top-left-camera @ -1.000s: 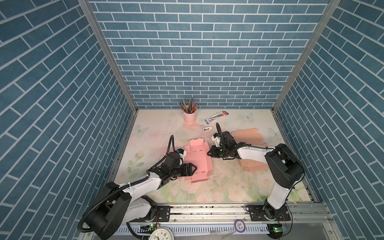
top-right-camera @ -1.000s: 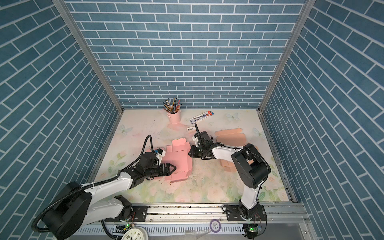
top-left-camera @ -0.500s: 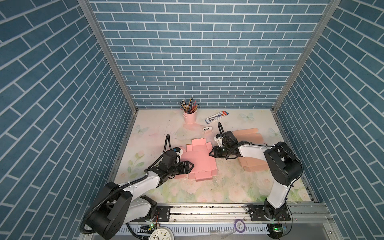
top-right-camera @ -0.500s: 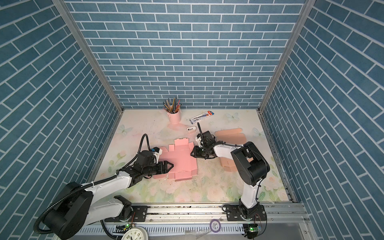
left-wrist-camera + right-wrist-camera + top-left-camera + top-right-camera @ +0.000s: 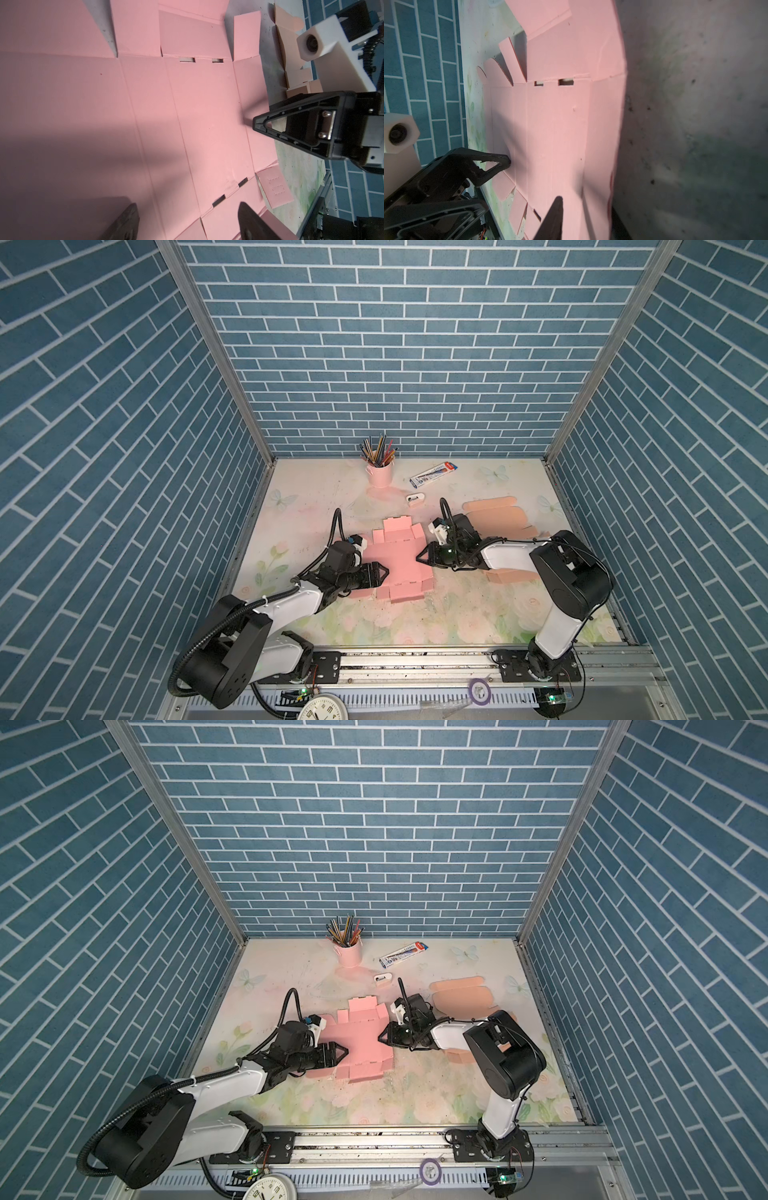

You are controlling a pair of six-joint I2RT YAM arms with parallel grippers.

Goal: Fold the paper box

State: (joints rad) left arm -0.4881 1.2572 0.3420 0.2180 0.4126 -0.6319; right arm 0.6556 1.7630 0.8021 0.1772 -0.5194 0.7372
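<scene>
Holding pencils (image 5: 378, 450), pink cup (image 5: 380, 477) stands upright; left end effector (image 5: 385, 572) gapes, right end effector (image 5: 419, 559) unclear.

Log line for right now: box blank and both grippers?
pink box blank: unfolded, mostly flat | left gripper: open, over its left part | right gripper: at its right edge, grip unclear

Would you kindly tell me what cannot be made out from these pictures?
- right gripper: whether it clamps the edge of the pink box blank is unclear; in the right wrist view the raised sheet covers one finger.
- peach blank: the right arm covers its near part in both top views.
- small white object: too small to identify in both top views.
- clock: cut off by the bottom edge of both top views.
</scene>
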